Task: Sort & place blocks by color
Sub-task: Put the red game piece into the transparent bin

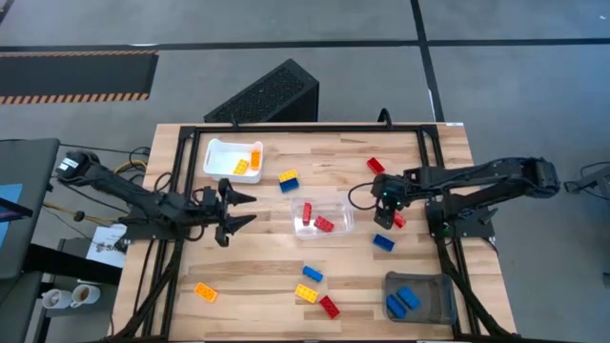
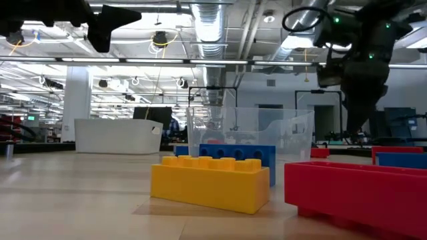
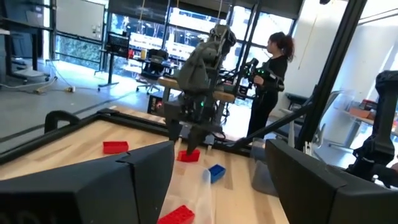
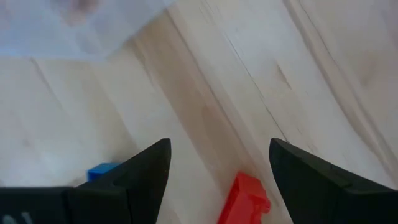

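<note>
Right hand: the right hand (image 1: 388, 217) hangs over the right part of the counter (image 1: 267, 276), fingers spread and holding nothing, pointing down at a red block (image 4: 244, 200) that lies between and just below its fingertips.
Left hand: the left hand (image 1: 238, 211) waits over the left-centre of the counter, also spread and empty, aimed toward the clear tray (image 1: 345, 221).
Blocks: two red ones already lie in the clear tray; yellow-orange ones sit in the white tray (image 1: 214, 152); blue ones sit in the grey bin (image 1: 440, 303). Loose ones remain scattered: a yellow-and-blue pair (image 1: 288, 179) above the clear tray, a red one (image 1: 376, 166) at the far right, a blue one (image 1: 383, 242) below the right hand, an orange one (image 1: 206, 292) at the near left, and a blue, yellow and red group (image 1: 315, 291) at the near edge.
Risk, off-centre grip: the red block looks set toward one finger, so closing now could push it sideways or pinch only a corner.
Risk, drop: a corner pinch could let it slip on the way to the clear tray.
Risk, knock: a descent too far to one side could land a fingertip on the block and skid it away.
Risk, crowding: both hands face the clear tray, so a delivery there could bring them close.
</note>
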You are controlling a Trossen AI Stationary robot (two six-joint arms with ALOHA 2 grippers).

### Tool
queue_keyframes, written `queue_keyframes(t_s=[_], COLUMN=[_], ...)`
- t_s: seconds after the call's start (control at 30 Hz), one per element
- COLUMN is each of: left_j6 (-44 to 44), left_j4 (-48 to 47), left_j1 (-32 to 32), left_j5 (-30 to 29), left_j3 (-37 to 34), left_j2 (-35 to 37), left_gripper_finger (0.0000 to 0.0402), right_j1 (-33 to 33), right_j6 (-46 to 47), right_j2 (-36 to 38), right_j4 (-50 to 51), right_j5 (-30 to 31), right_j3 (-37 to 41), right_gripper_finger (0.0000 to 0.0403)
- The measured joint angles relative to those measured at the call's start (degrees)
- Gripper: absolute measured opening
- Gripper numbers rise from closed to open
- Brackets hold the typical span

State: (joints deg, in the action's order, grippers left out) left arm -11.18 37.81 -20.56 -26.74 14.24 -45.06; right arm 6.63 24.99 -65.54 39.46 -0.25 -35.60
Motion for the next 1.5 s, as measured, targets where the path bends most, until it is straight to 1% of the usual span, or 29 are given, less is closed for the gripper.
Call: queue_keyframes(t_s=[0.2, 0.33, 0.5, 0.6, 0.8, 1.1, 1.2, 1.33, 1.4, 1.5], left_j6=[-0.96, -3.09, -4.59, -4.57, -4.54, -4.54, -4.54, -4.54, -4.53, -4.52], left_j4=[-2.99, -5.16, -5.61, -5.62, -6.00, -6.04, -6.33, -6.77, -7.21, -7.44], left_j1=[6.66, 10.32, 12.34, 12.55, 12.55, 12.53, 12.53, 12.53, 12.53, 12.53], left_j5=[6.81, 10.21, 12.80, 13.00, 13.00, 12.98, 13.06, 13.78, 13.94, 13.94], left_j3=[0.00, 0.00, 0.00, 0.00, 0.00, 0.00, 0.00, -0.02, -0.02, -0.04], left_j2=[1.25, 1.10, 1.12, 1.12, 1.12, 1.09, 1.09, 1.09, 1.09, 1.08], left_gripper_finger=[0.0226, 0.0224, 0.0224, 0.0224, 0.0224, 0.0224, 0.0224, 0.0224, 0.0224, 0.0224], right_j1=[2.89, 6.22, 9.96, 10.67, 9.76, 3.74, 2.59, 1.89, 1.67, 1.51], right_j6=[-1.27, -2.63, -2.83, -2.29, 1.44, 7.53, 10.57, 14.01, 14.87, 15.16], right_j2=[-0.35, -0.39, -0.45, 0.04, 0.00, 0.00, -0.02, -0.80, -1.44, -1.84], right_j4=[-2.18, -6.13, -6.18, -6.06, -1.17, 3.87, 6.32, 6.37, 4.32, 2.02], right_j5=[-0.44, -3.84, -4.07, -4.28, -4.57, -4.84, -4.63, -4.66, -5.28, -5.82], right_j3=[2.19, 5.07, 6.95, 6.66, 5.53, 2.54, 2.83, 6.02, 7.41, 8.60], right_gripper_finger=[0.0291, 0.0291, 0.0291, 0.0291, 0.0291, 0.0291, 0.0291, 0.0291, 0.0288, 0.0268])
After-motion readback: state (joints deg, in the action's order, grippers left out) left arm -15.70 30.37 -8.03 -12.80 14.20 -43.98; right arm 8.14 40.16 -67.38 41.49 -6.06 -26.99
